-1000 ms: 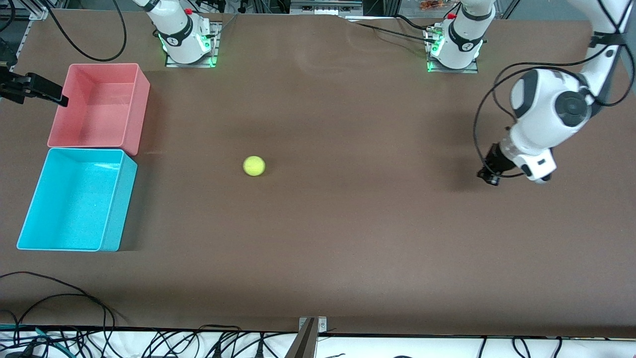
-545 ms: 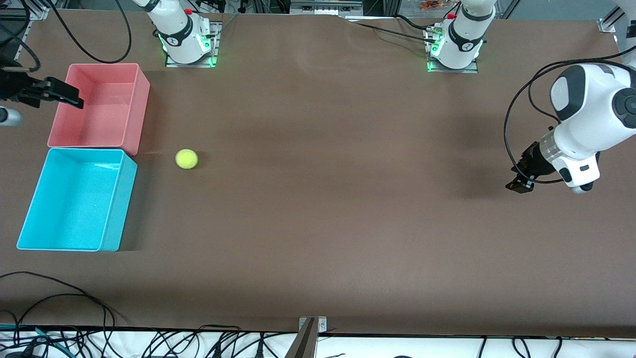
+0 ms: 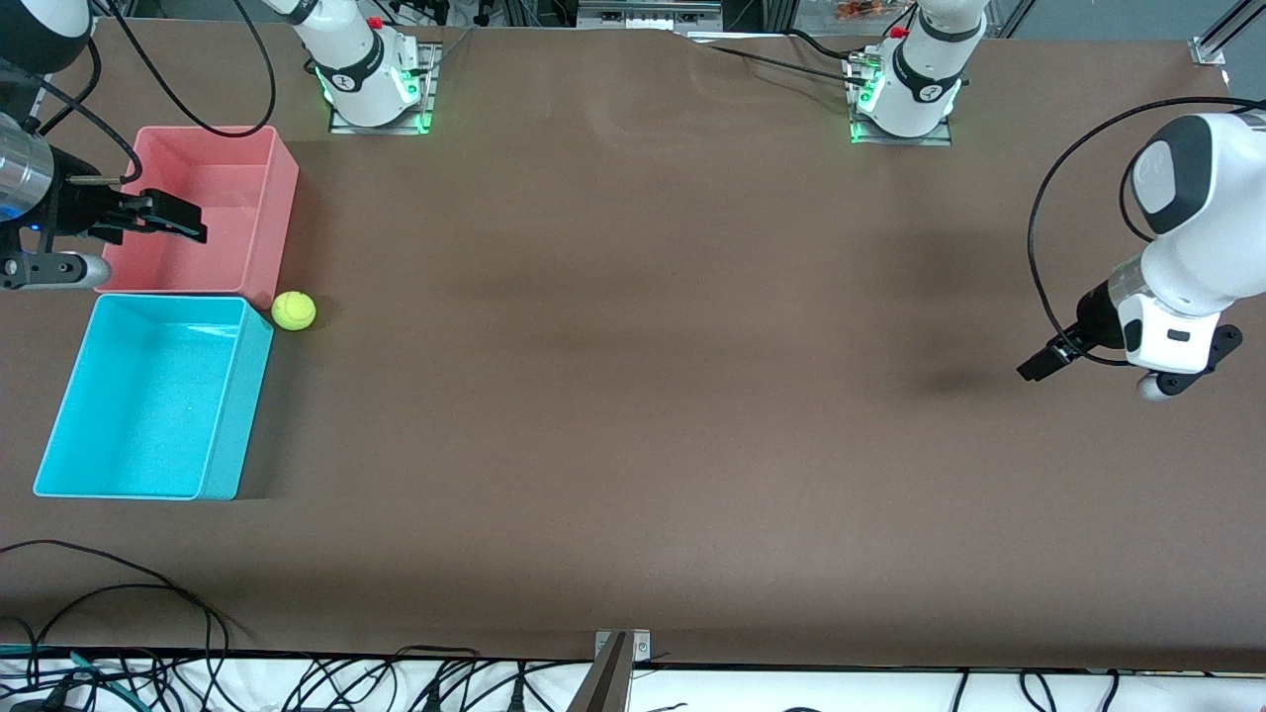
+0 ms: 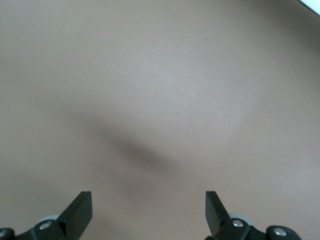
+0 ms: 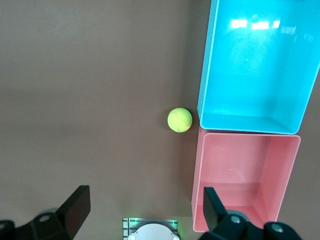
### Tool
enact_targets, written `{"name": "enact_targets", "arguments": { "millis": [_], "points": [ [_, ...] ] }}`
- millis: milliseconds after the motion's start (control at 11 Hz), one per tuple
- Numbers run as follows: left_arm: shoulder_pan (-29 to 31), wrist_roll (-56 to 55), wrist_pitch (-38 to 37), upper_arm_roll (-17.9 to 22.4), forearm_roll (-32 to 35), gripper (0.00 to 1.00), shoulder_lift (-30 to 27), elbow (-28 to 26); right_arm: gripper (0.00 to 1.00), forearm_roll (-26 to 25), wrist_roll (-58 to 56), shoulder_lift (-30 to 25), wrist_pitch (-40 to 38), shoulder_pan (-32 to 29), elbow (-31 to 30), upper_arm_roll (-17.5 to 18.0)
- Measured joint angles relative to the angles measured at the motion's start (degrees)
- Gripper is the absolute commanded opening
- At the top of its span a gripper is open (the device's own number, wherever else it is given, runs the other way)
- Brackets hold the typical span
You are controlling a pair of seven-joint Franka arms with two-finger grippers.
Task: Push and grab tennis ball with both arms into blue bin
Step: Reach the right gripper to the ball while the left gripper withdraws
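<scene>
The tennis ball (image 3: 294, 311) lies on the brown table against the outer walls of the two bins, at the corner where they meet; it also shows in the right wrist view as the ball (image 5: 179, 120). The blue bin (image 3: 148, 396) (image 5: 257, 65) holds nothing. My right gripper (image 3: 183, 220) (image 5: 146, 205) hangs open over the pink bin, holding nothing. My left gripper (image 3: 1043, 362) (image 4: 147, 206) is open over bare table at the left arm's end, well away from the ball.
A pink bin (image 3: 237, 188) (image 5: 245, 175) of the same shape touches the blue bin, farther from the front camera. The two arm bases (image 3: 371, 79) (image 3: 905, 94) stand along the table's back edge. Cables lie along the front edge.
The ball rolled from the table's middle to the bins' corner. The left gripper opened and drew back toward its end of the table. The right gripper moved in over the pink bin.
</scene>
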Motion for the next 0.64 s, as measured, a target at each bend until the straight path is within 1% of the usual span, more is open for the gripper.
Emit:
{"name": "enact_targets", "arguments": {
  "millis": [182, 273, 364, 455, 636],
  "points": [
    [0.0, 3.6, -1.9, -0.1, 0.0, 1.00, 0.0, 2.3, 1.00, -0.2, 0.0, 1.2, 0.1, 0.0, -1.4, 0.0],
    [0.0, 4.2, -2.6, -0.4, 0.0, 1.00, 0.0, 2.9, 1.00, -1.4, 0.0, 1.9, 2.0, 0.0, -3.3, 0.0],
    [0.0, 4.8, -3.0, -0.6, 0.0, 1.00, 0.0, 3.2, 1.00, -3.6, 0.0, 2.5, 5.4, 0.0, -6.0, 0.0],
    [-0.2, 7.3, -3.5, -0.7, 0.0, 1.00, 0.0, 3.6, 1.00, -4.6, 0.0, 2.9, 8.1, 0.0, -8.8, 0.0],
    [-0.8, 15.5, -4.2, -1.0, 0.0, 1.00, 0.0, 5.1, 0.99, -4.9, 0.0, 3.0, 13.9, 0.0, -14.7, 0.0]
  ]
}}
